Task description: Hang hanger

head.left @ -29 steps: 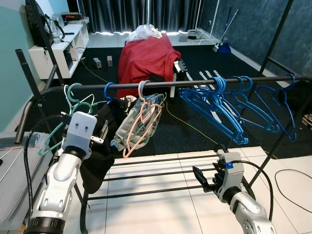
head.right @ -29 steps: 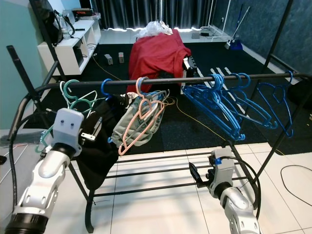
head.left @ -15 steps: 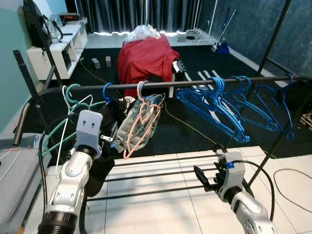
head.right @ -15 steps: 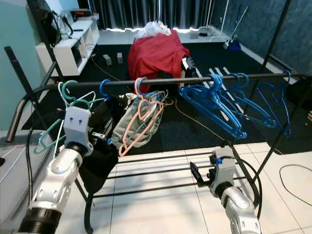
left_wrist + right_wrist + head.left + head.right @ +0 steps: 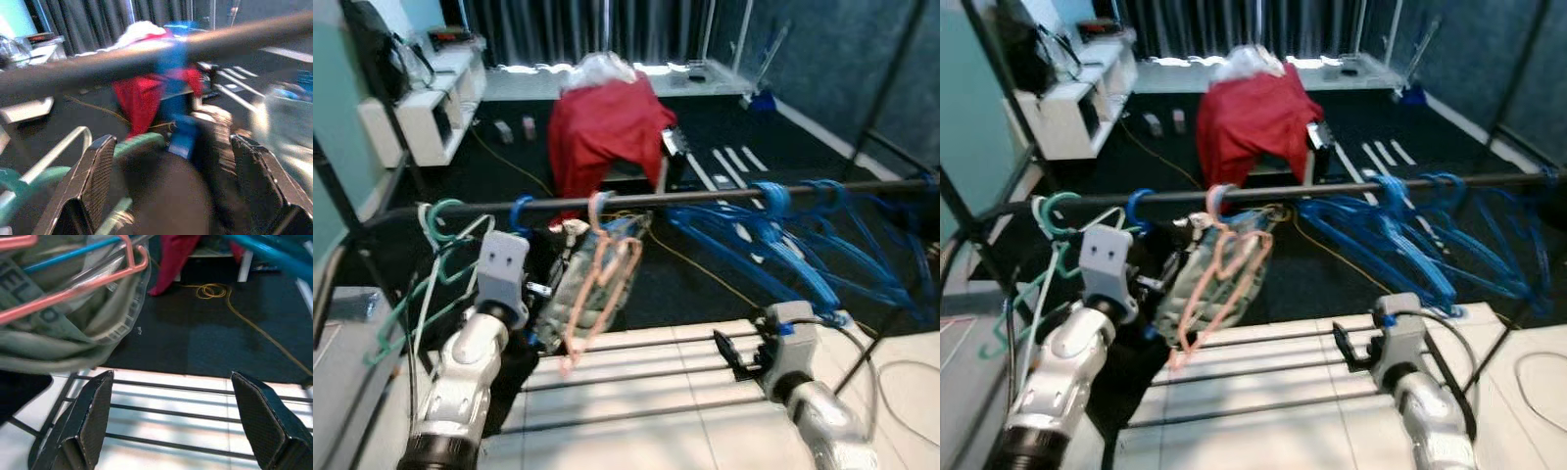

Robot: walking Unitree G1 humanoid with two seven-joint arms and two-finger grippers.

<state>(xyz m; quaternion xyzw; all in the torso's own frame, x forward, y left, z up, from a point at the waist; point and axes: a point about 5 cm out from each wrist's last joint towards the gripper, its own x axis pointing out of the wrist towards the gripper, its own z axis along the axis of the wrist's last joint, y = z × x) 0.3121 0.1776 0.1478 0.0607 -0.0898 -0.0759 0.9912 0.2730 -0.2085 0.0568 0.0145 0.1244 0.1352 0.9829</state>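
A black rail runs across in front of me. On it hang teal and white hangers at the left, a blue hook, a pink hanger and several blue hangers at the right. My left gripper is raised just below the rail, near the blue hook, and it is open with a black garment between its fingers. My right gripper hovers low over the rack's lower bars, open and empty, its fingers spread wide.
A grey-green garment drapes on the pink hanger and a black garment hangs below my left arm. The rack's lower bars cross white tiles. Beyond are furniture under a red cloth and a white shelf unit.
The picture has shifted and blurred, so the camera moved. My left arm has moved to the right, closer to the blue hook. The right gripper stays low and open.
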